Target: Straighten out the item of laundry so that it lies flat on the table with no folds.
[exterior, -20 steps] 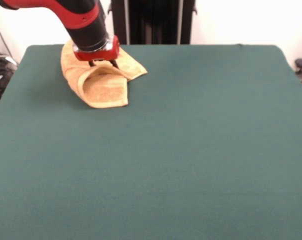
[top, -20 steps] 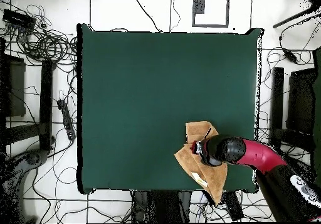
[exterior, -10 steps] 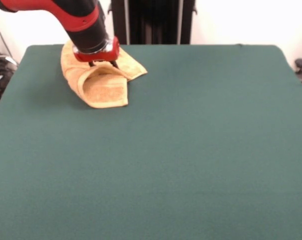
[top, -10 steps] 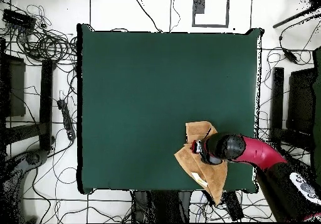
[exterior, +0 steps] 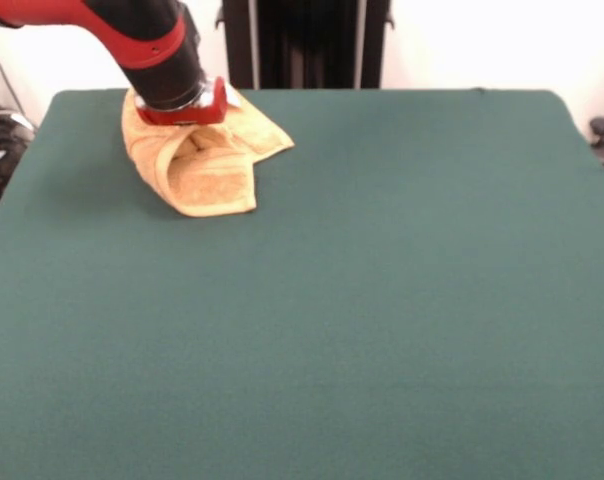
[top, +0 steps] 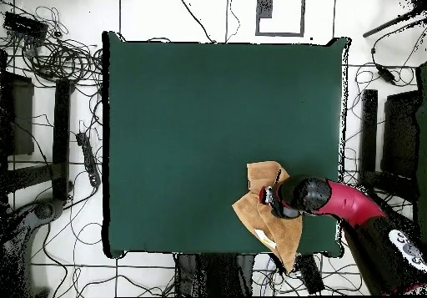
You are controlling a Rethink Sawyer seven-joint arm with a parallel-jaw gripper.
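The item of laundry (exterior: 210, 176) is a mustard-yellow towel lying crumpled near the far left corner of the green table (exterior: 382, 300). One flap is curled over into a loop and a corner points to the right. In the overhead view the towel (top: 261, 224) lies by the table's (top: 192, 119) bottom edge at the right, and one corner hangs over that edge. My gripper (exterior: 192, 126) presses down into the upper part of the towel, its red and black wrist just above the cloth. From overhead the gripper (top: 268, 197) sits over the towel's middle.
The towel lies close to two table edges. Tangled cables (top: 62, 61) and black stands (top: 60, 136) lie on the floor around the table. A dark post (exterior: 307, 45) stands behind the table's far edge.
The gripper has shifted slightly left and back in the front view, sinking into the towel. The curled fold has moved a little with it.
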